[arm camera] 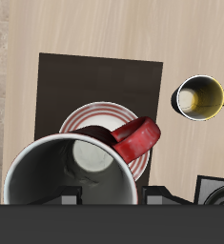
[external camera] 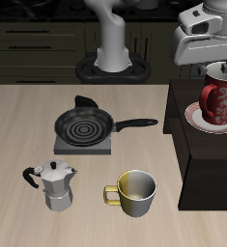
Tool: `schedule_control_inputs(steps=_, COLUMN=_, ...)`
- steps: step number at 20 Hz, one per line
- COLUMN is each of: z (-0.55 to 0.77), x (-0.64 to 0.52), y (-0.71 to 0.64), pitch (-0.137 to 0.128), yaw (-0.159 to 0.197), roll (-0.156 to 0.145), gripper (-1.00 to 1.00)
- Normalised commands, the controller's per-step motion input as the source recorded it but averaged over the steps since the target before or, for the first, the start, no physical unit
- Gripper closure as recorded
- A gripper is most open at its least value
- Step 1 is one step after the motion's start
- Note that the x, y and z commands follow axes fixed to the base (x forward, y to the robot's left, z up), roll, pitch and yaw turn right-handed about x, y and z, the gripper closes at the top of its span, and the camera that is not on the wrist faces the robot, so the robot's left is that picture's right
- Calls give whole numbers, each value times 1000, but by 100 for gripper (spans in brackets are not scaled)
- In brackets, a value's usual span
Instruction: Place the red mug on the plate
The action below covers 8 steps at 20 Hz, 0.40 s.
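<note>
Sitting over the plate [external camera: 196,120], the red mug [external camera: 219,102] looks upright, its base at or just above the plate's centre; whether it rests there cannot be told. In the wrist view the red mug [arm camera: 75,176] fills the lower left of the frame, dark inside, handle [arm camera: 137,138] jutting over the plate [arm camera: 85,119], which lies on a dark raised block [external camera: 207,159]. The gripper [external camera: 221,69] hangs right above the mug's rim, and its fingers appear to stand open on either side of the rim, though the contact is hidden, so I cannot tell its state for sure. The risk, as I judge it: letting go while the mug is tilted or not fully down could tip it off the plate, and pulling up crooked could drag it by the rim. Well apart stand the yellow-and-white mug [external camera: 134,193], the frying pan [external camera: 86,125] and the moka pot [external camera: 55,185]
</note>
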Motion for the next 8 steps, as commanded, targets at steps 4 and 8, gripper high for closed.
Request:
schedule_control_inputs(steps=4, z=34, x=-93, y=31, pitch=-18, yaw=13, roll=19, gripper=-100)
schedule_control_inputs(steps=8, z=77, x=-148, y=53, pitch=-12, yaw=7, roll=12, gripper=-100)
